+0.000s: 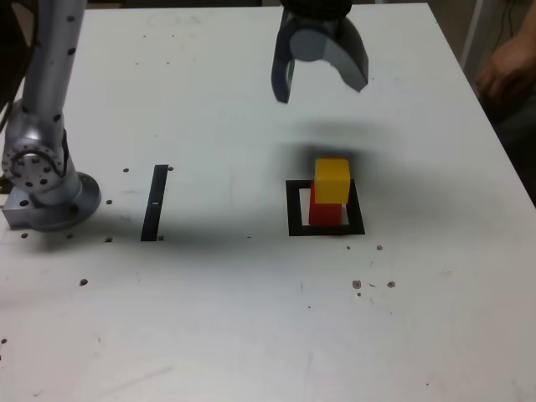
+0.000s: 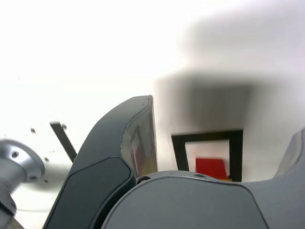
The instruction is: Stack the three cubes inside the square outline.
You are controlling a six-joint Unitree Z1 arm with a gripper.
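A wide-spread, empty claw (image 1: 320, 88) hangs above the worktop (image 1: 226, 318), apart from the stack, perhaps to keep from knocking it. The yellow cube (image 1: 332, 181) sits on the red cube (image 1: 325, 215), inside the black square (image 1: 294, 209), likely leaving its top for the green cube, which is not visible.
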